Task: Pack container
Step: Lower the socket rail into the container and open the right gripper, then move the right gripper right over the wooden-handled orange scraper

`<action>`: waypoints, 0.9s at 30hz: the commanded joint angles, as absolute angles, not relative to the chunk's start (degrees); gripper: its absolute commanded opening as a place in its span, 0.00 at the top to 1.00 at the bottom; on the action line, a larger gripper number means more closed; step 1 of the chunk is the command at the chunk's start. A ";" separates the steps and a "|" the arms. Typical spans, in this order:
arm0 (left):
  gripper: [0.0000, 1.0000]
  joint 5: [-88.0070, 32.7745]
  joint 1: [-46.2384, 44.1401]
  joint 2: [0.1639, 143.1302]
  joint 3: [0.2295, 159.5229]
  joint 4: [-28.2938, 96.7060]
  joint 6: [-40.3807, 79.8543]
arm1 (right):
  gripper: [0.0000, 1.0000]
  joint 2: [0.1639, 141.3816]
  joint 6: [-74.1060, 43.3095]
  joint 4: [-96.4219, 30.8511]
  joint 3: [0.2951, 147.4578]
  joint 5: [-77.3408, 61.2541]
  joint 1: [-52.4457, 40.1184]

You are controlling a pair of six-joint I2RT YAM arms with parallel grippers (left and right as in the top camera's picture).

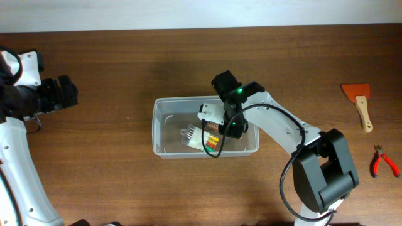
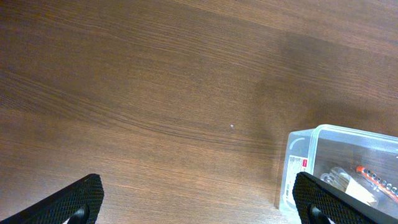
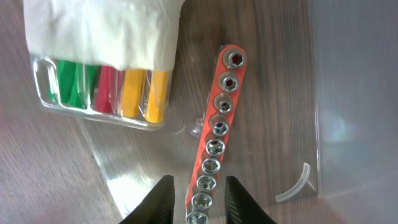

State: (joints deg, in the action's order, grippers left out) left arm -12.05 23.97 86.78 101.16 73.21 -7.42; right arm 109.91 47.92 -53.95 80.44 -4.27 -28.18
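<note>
Since the right hand (image 3: 202, 202) sits low inside the container (image 1: 157, 129), I start from its wrist camera: the two fingers (image 3: 165, 199) straddle the near end of an orange socket rail (image 3: 217, 118), parted narrowly, with a sliver of gap on each side, so I read it as open and not clamped. The rail's long axis runs away from the hand, leaning slightly right in that view, and it lies flat on the clear floor. Just beside it, up and to the left, lies a clear case of green, red and yellow bits (image 3: 106, 87) with white paper over its far half. From overhead, the container stands mid-tabletop, long side across. Farther out on the right arm's side, well apart from the bin, lie an orange scraper (image 1: 359, 100), its wooden handle pointing back toward the robot's edge, and red pliers (image 1: 383, 162) nearer that edge. I judge those are what is left to pack, and the right arm is plainly the nearer one. Farthest off, the left hand (image 2: 199, 208) hangs spread wide over bare tabletop, with the container's corner off to its right.
</note>
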 commanded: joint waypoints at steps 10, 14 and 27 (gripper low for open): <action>0.01 -12.67 24.16 86.89 102.32 73.14 -6.92 | 0.01 109.75 36.40 -63.09 99.72 1.61 -28.40; 0.01 -12.67 24.16 86.89 102.32 73.12 -6.92 | 0.01 109.73 35.00 -74.30 112.86 7.79 -27.14; 0.01 -12.67 24.16 86.89 102.32 73.12 -6.92 | 0.01 108.53 14.72 -96.38 126.91 4.29 2.37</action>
